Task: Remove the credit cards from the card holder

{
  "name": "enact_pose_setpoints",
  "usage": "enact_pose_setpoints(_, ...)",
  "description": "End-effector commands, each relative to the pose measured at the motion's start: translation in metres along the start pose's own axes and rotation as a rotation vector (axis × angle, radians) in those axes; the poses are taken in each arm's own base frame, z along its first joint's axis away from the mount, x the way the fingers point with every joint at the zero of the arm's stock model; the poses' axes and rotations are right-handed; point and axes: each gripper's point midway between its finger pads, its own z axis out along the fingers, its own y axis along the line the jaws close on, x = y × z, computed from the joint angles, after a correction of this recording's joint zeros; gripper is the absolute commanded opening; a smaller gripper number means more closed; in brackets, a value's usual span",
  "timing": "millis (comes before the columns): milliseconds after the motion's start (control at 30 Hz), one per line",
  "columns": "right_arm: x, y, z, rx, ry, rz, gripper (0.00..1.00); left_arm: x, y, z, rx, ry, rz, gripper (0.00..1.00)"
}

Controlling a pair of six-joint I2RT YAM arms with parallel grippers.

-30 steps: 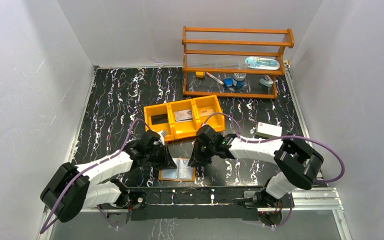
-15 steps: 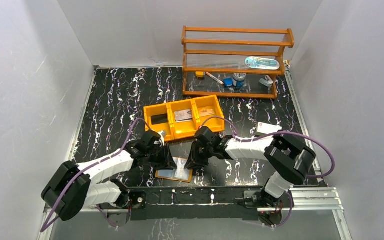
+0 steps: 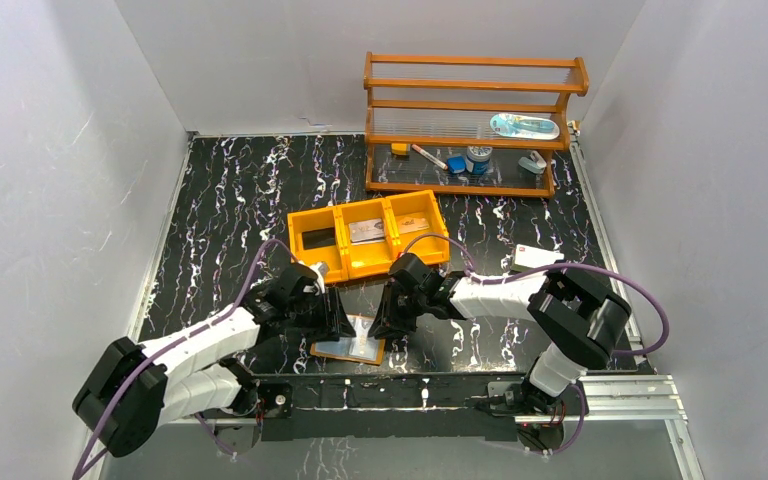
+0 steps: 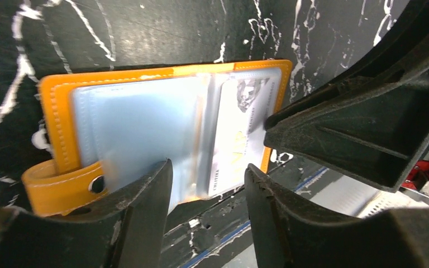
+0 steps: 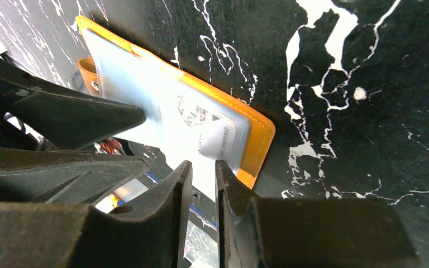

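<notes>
The card holder (image 3: 348, 346) (image 4: 56, 111) (image 5: 260, 139) lies open and flat near the table's front edge, orange rim round pale blue pockets. A whitish credit card (image 4: 240, 139) (image 5: 218, 139) sits inside its right-hand pocket. My left gripper (image 3: 338, 325) (image 4: 208, 167) hovers open over the holder's near edge, nothing between its fingers. My right gripper (image 3: 380, 325) (image 5: 202, 163) has its tips closed to a narrow slit on the holder's right edge, pale pocket showing between them. Its fingers (image 4: 341, 128) cover that edge in the left wrist view.
An orange three-compartment tray (image 3: 368, 240) with flat cards in it stands just behind both grippers. A white box (image 3: 537, 260) lies to the right. A wooden rack (image 3: 470, 120) with small items is at the back. The table's front rail (image 3: 380, 378) runs just below the holder.
My left gripper has gone from shut to open. The right gripper and the card holder have shifted slightly left together, the holder turning a little.
</notes>
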Motion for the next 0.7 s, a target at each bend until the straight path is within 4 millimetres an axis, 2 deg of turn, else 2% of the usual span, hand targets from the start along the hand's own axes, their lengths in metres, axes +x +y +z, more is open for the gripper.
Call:
enact_pose_setpoints(0, 0.001, -0.029, 0.002, 0.111, -0.022, 0.008, 0.31, -0.005, 0.015, -0.015, -0.128, -0.018, 0.038, 0.51)
enact_pose_setpoints(133, 0.0, -0.029, 0.002, 0.112, -0.023, 0.005, 0.31, -0.011, 0.017, -0.021, -0.161, -0.037, 0.064, 0.54)
enact_pose_setpoints(233, 0.001, -0.026, 0.003, 0.102, -0.019, 0.002, 0.31, -0.003, 0.023, -0.015, -0.163, -0.009, 0.051, 0.54)
enact_pose_setpoints(467, 0.0, -0.021, -0.001, 0.089, -0.025, 0.013, 0.33, 0.027, 0.05, -0.001, -0.206, 0.088, -0.024, 0.44)
enact_pose_setpoints(667, -0.001, -0.02, -0.003, 0.096, -0.035, 0.031, 0.35, 0.036, 0.059, -0.002, -0.219, 0.087, -0.056, 0.38)
